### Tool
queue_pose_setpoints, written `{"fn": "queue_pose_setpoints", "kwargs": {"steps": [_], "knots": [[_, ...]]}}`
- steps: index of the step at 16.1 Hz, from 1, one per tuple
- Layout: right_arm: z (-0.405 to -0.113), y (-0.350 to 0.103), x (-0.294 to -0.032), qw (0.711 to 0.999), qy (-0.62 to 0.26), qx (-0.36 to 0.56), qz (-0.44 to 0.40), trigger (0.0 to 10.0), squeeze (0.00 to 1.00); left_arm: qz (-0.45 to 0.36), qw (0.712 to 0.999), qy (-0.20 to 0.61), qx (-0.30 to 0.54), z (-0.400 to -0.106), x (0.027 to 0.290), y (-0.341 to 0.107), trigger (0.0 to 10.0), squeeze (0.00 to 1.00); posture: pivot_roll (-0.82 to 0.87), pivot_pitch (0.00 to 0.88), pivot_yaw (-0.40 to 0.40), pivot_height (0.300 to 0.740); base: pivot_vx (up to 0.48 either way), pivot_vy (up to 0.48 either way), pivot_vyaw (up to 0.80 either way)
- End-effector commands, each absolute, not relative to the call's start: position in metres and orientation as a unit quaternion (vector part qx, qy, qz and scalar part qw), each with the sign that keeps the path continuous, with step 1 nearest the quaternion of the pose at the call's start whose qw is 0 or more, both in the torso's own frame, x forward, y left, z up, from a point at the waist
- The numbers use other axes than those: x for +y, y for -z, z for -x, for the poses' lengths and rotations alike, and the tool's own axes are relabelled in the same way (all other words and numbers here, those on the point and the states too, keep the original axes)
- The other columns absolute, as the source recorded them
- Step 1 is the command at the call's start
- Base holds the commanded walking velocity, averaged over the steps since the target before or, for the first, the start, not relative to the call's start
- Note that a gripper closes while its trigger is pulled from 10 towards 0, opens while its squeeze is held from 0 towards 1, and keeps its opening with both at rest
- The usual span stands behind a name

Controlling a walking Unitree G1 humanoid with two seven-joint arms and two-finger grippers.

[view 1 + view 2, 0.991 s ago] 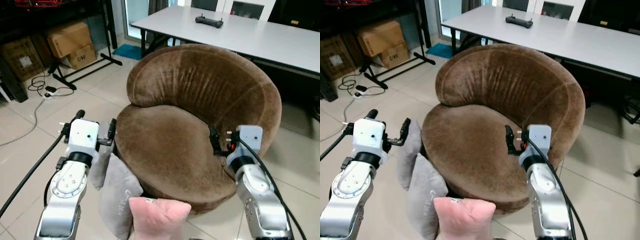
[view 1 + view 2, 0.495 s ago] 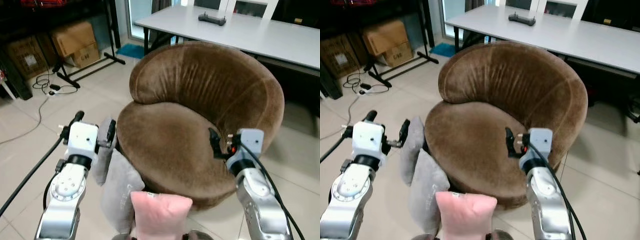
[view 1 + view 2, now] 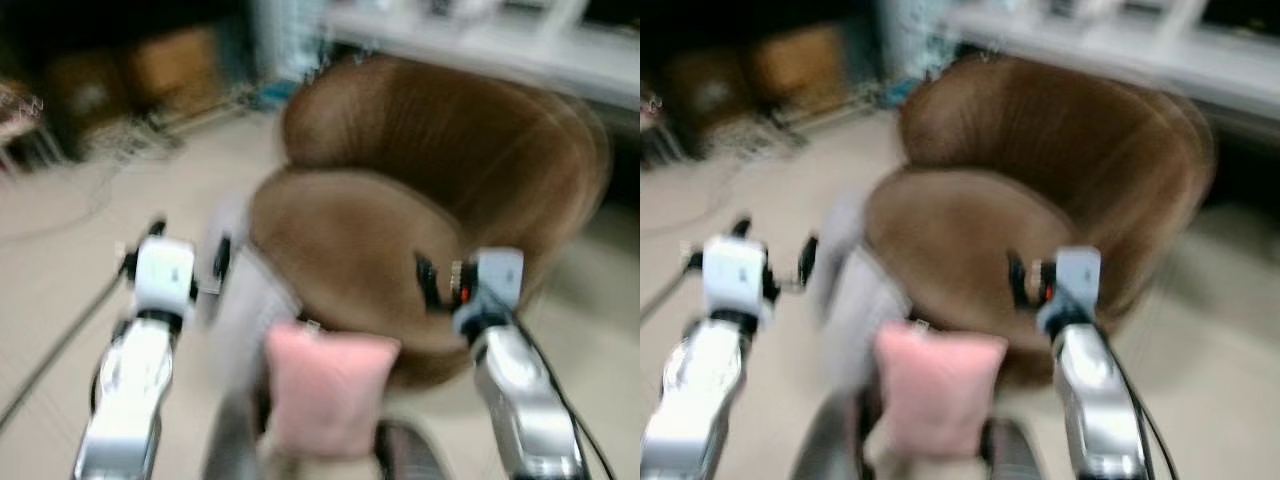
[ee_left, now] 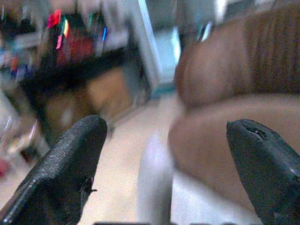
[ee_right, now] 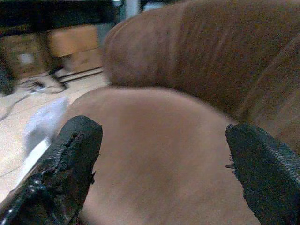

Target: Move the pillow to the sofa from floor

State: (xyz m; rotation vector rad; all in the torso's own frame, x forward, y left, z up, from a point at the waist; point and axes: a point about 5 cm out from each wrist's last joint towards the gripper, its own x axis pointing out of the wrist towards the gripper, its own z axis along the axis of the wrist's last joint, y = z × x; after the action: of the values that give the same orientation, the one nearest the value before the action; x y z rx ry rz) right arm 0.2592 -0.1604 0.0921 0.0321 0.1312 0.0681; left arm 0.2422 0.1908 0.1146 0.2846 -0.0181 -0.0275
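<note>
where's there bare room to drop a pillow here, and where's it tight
The sofa seat is bare, bordered by the curved backrest behind and the right claw at its front right edge. It is tight at the sofa's front left: grey pillows and a pink pillow lean against it on the floor, with the open left claw beside them.

Head cameras look forward and down, blurred, at the brown sofa (image 3: 400,250); both wrist cameras face it closely between spread fingers.
</note>
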Motion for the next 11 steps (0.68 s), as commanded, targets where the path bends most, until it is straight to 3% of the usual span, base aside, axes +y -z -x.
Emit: {"fn": "queue_pose_setpoints", "kwargs": {"steps": [1,6,11], "knots": [[-0.2595,-0.0918,-0.1559,0.997,-0.043,0.068,-0.022,10.0,0.00,-0.152,0.988,0.004,-0.033,-0.2467,0.1934,-0.1268,10.0,0.00,0.00,0.000,-0.010,0.565,0.000,0.000,0.00],[-0.2619,-0.0901,-0.1561,0.996,-0.045,0.075,-0.009,10.0,0.00,-0.130,0.991,0.017,-0.027,-0.2451,0.1923,-0.1240,10.0,0.00,0.00,0.000,-0.015,0.556,0.000,0.000,0.00],[-0.2657,-0.0900,-0.1568,0.996,-0.048,0.077,0.006,10.0,0.00,-0.124,0.992,0.020,-0.028,-0.2456,0.1910,-0.1249,10.0,0.00,0.00,0.000,-0.021,0.556,0.299,0.000,0.00]]}}
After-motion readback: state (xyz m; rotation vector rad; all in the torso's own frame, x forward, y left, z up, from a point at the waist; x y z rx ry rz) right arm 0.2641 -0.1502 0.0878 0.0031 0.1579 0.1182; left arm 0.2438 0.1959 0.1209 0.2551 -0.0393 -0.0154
